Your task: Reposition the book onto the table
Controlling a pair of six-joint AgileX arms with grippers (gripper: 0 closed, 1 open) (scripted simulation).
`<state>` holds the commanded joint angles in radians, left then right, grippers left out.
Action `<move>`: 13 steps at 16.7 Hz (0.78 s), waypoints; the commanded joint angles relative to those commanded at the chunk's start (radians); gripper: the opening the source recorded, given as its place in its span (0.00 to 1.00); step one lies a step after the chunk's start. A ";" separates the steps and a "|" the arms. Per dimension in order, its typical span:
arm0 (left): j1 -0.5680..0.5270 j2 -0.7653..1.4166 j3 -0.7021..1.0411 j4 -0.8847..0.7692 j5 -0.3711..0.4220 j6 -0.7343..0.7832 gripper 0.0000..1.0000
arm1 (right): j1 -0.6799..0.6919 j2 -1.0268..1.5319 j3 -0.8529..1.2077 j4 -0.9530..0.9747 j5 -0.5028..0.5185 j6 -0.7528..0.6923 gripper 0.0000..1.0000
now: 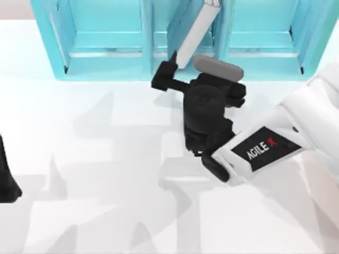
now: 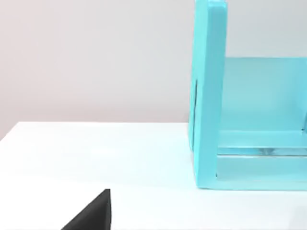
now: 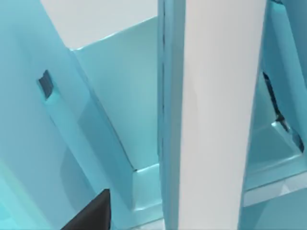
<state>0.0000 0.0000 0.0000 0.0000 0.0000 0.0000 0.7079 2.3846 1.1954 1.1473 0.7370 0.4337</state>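
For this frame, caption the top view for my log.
Right gripper at the book tilted in the shelf's middle compartment; left arm parked at table's left edge.

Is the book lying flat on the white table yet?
No. In the top view the book stands tilted at the shelf's middle compartment, with the right pincer at its lower end.

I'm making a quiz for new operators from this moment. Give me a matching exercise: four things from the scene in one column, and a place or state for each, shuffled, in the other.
Things:
1. book
2. right gripper
3. left gripper
4. shelf unit

Places or states:
A. parked at the table's left edge
B. stands along the far side of the table
C. tilted, white page edges showing, in the middle compartment
D. at the book's lower end, before the middle compartment

Pairs: 1-C, 2-D, 3-A, 4-B
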 joint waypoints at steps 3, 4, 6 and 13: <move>0.000 0.000 0.000 0.000 0.000 0.000 1.00 | 0.000 0.000 0.000 0.000 0.000 0.000 1.00; 0.000 0.000 0.000 0.000 0.000 0.000 1.00 | -0.004 -0.001 -0.004 -0.003 -0.002 -0.001 1.00; 0.000 0.000 0.000 0.000 0.000 0.000 1.00 | -0.008 0.006 0.011 -0.009 -0.006 -0.001 1.00; 0.000 0.000 0.000 0.000 0.000 0.000 1.00 | -0.081 0.137 0.288 -0.145 -0.079 -0.007 1.00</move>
<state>0.0000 0.0000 0.0000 0.0000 0.0000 0.0000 0.6270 2.5220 1.4832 1.0020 0.6576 0.4271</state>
